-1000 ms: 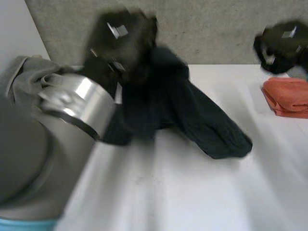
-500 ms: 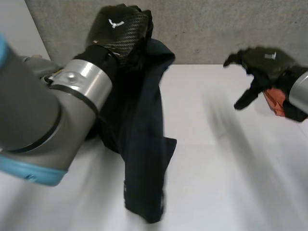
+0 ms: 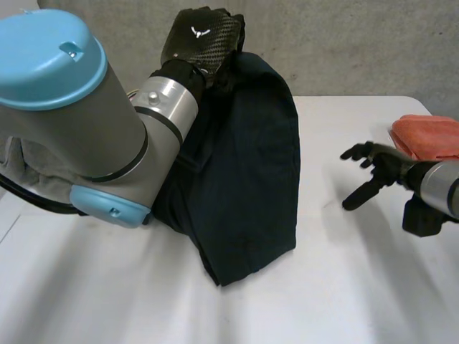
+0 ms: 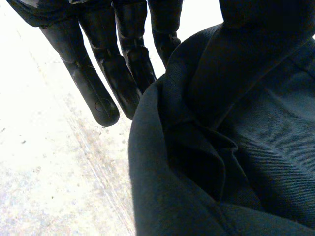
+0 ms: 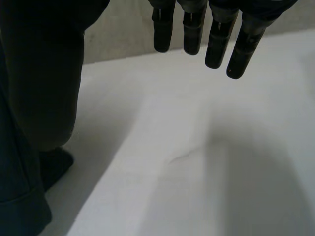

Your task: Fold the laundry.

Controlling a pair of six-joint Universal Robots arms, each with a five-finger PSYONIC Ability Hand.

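White worktop [image 3: 344, 287] against a grey concrete wall [image 3: 344, 43]. Left arm [image 3: 79, 122] is in the near-left foreground and reaches up and back toward the wall. A dark navy garment [image 3: 251, 179] hangs from the raised left hand [image 3: 202, 39] in one long bunched drape. Its upper end is at the hand in front of the wall and its lower end rests on the worktop around the middle, slightly left of centre. Can't tell what kind of garment it is. Grey cloth [image 3: 29, 168] is crumpled at the left edge of the worktop, mostly hidden behind the left arm. Orange cloth [image 3: 430, 136] is folded at the far right edge, well apart from the navy garment. Left hand is grasping the garment. In the left wrist view its fingers [image 4: 98, 83] run nearly straight, with the fabric bunched against the thumb side of the palm. Right hand [image 3: 387, 168] is released and holds nothing: fingers [image 5: 192, 29] are spread and straight, above bare worktop. It sits just in front of the orange cloth, not touching it, with a clear gap to the garment.
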